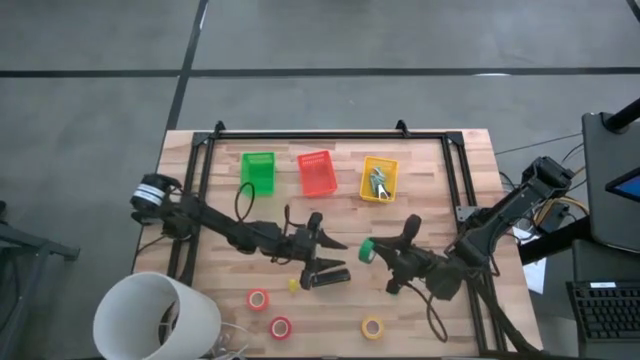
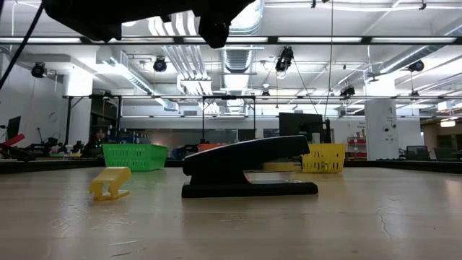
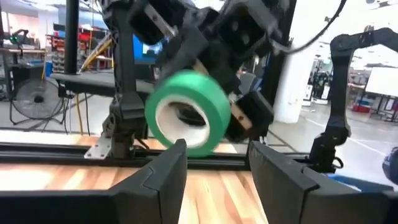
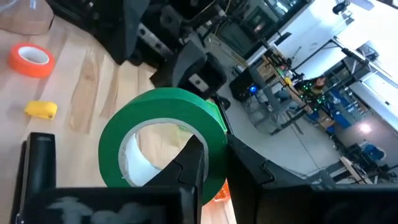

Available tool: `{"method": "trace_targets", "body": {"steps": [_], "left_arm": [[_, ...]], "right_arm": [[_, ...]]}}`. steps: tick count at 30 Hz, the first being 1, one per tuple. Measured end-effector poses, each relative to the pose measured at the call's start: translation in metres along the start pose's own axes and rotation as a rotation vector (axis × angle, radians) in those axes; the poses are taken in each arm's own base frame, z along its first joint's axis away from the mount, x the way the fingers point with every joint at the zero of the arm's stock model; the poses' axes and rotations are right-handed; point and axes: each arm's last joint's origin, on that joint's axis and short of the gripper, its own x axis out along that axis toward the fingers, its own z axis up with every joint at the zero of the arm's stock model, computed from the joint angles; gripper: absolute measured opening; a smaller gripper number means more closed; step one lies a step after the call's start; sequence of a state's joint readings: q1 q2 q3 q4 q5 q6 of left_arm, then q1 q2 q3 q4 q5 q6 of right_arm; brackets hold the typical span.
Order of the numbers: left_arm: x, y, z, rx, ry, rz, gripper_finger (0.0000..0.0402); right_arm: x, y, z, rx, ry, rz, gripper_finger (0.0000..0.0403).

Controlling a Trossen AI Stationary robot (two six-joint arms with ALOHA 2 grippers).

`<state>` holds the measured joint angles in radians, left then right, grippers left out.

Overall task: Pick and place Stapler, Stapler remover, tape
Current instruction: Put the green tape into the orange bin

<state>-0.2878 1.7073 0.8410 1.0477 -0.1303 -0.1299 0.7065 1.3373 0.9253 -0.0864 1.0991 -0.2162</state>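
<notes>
Green tape (image 1: 367, 250) pinched in the right claw (image 1: 373, 252), lifted clear of the counter (image 1: 440, 160) near its centre, one finger through the pale core, presumably for carrying to the green basket (image 1: 258, 170) at 11 o'clock. Left claw (image 1: 325, 243) spread and empty, just beside at 9 o'clock, hanging over the stapler (image 1: 326, 277). Remaining rolls lying toward 6 o'clock: two red-orange (image 1: 258, 299), (image 1: 280, 327), one yellow (image 1: 372, 327). Red basket (image 1: 316, 172) and yellow basket (image 1: 379, 179) at 12 o'clock.

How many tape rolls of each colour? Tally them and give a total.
Red-orange tape: 2
Yellow tape: 1
Green tape: 1, held in the right gripper
Total: 4
</notes>
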Motion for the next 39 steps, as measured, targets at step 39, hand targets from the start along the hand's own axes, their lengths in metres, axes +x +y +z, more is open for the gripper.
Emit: {"method": "trace_targets", "body": {"steps": [39], "left_arm": [[0.031, 0.004, 0.003, 0.060, -0.023, 0.056, 0.0097]], "right_arm": [[0.031, -0.017, -0.001, 0.124, 0.013, 0.004, 0.0048]]}}
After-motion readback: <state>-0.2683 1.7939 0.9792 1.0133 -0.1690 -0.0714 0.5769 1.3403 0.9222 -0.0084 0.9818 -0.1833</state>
